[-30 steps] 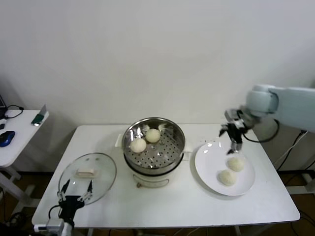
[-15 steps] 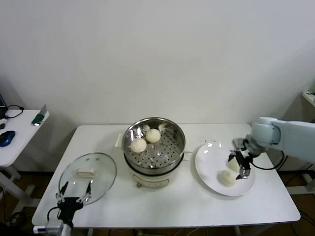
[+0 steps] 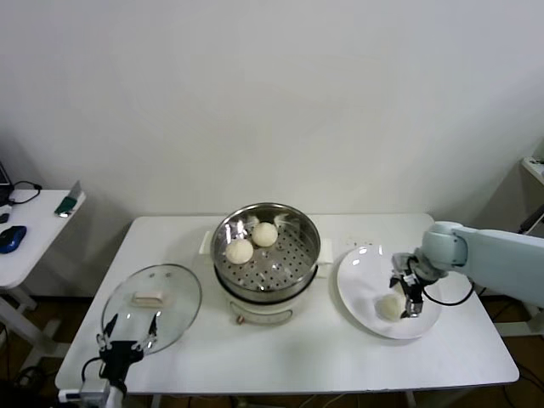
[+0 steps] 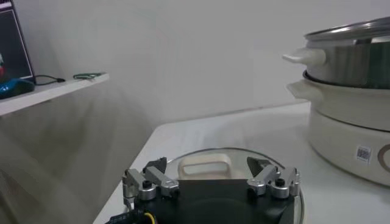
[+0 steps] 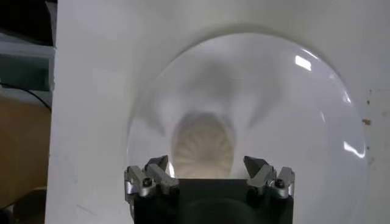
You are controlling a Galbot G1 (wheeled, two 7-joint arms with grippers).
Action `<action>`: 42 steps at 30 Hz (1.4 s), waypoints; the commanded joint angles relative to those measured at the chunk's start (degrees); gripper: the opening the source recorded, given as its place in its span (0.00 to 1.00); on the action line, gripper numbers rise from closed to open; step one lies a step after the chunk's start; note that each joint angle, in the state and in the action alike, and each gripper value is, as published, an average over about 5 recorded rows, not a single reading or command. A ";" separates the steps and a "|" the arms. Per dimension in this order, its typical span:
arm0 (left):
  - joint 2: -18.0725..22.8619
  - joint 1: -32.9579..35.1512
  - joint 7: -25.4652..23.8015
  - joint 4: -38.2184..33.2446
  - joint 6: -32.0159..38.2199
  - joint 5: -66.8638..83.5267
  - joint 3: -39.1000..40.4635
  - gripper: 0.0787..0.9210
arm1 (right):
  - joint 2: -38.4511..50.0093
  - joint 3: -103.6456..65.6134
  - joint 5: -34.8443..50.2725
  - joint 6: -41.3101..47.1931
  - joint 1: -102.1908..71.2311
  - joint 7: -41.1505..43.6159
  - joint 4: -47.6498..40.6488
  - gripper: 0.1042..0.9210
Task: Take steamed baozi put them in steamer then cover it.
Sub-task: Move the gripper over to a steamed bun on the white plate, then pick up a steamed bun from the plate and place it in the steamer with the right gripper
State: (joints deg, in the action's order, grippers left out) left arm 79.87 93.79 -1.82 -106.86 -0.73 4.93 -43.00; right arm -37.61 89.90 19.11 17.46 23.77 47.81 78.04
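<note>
In the centre of the head view, the round shiny stainless-steel steamer (image 3: 266, 249) on its white base stands uncovered on the white surface (image 3: 323, 357). Two smooth cream-white steamed baozi (image 3: 239, 251) lie touching each other on its perforated tray, toward the upper left of the pot. At lower left, the round clear glass cover (image 3: 151, 304) with its cream rectangular handle lies flat on the surface, apart from the steamer.

Right of the steamer sits a flat round white plate (image 3: 359, 280). The right gripper (image 3: 406, 291) is low over the plate, jaws apart, just beside one cream-white bun (image 3: 389, 306). In the right wrist view another ridged bun (image 5: 203, 146) lies on the plate between the spread jaws of the right gripper (image 5: 208, 168), not clamped.

The left gripper (image 3: 128, 343) waits at the lower left of the head view, at the cover's near rim, jaws apart and empty; the left wrist view shows the left gripper (image 4: 209, 177) facing the cover's handle (image 4: 205, 167).
</note>
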 commanded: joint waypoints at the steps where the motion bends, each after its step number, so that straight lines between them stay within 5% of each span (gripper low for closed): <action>1: -0.11 -0.05 0.01 0.19 0.13 0.05 -0.08 0.88 | -1.02 -2.64 -1.42 0.38 -3.77 -0.69 -2.04 0.88; 8: -0.05 0.03 0.03 0.05 0.17 0.10 -0.10 0.88 | -2.10 -3.05 -1.70 0.37 -4.02 -0.66 -2.87 0.85; 17: -0.08 0.07 0.04 0.10 0.27 0.10 -0.12 0.88 | -1.77 -1.60 -1.58 -0.53 -1.01 1.40 -1.82 0.59; 21: -0.05 0.12 0.04 0.05 0.28 0.03 0.05 0.88 | -1.44 0.56 -1.64 -2.15 3.67 3.62 -0.74 0.55; 34: -0.49 0.49 0.04 -0.20 0.52 -0.40 0.26 0.88 | -14.42 11.24 -0.49 -28.21 40.97 13.88 -2.98 0.54; 42: -0.41 0.81 -0.06 -1.41 0.24 -0.71 0.30 0.88 | -24.41 1.75 -2.39 -37.25 43.48 10.36 6.15 0.54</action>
State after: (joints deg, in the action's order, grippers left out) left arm 79.42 94.49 -1.81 -107.52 -0.31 4.35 -42.59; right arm -50.82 96.38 18.28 -5.82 55.01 58.06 77.84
